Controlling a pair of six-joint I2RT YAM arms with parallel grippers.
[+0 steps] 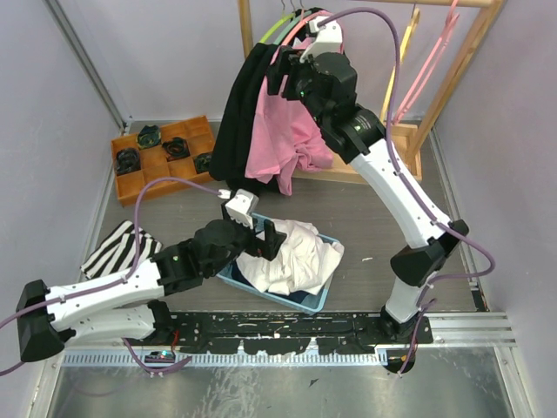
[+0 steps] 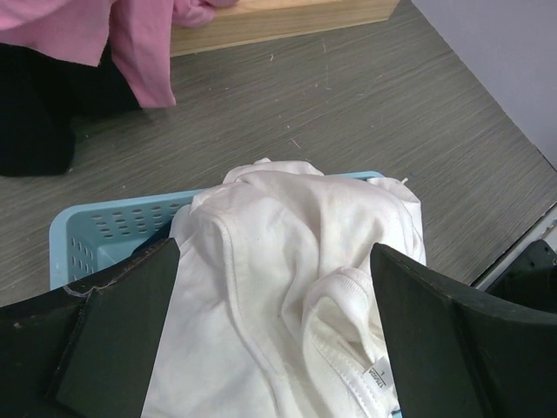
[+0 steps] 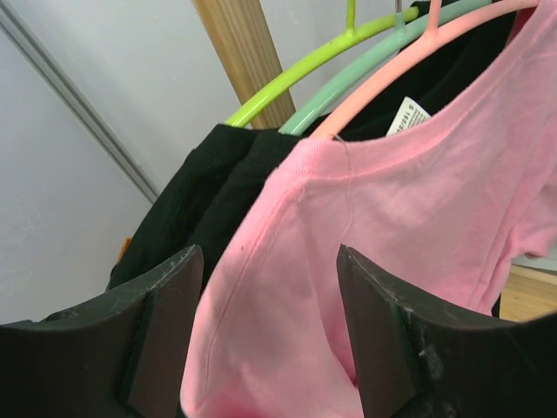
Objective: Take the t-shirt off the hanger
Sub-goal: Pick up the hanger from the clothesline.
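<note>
While its fingers (image 3: pixel 157 348) gape, the right hand (image 3: pixel 265 261) straddles the pink t-shirt (image 3: pixel 418 200) — unpinched.

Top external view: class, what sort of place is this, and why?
Probably a robot lab cell for laundry practice: two white-and-black robot arms bolted to the table, a wooden clothes rack with hung shirts, a light blue plastic basket of white clothing.

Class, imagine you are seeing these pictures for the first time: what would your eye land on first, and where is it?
The pink t-shirt stands out, hanging on a pink hanger from the wooden rack at the back, beside black garments. The right tool is raised to its shoulder with fingers apart. In front, a white garment is heaped in a blue basket, with the left tool open above it.
</note>
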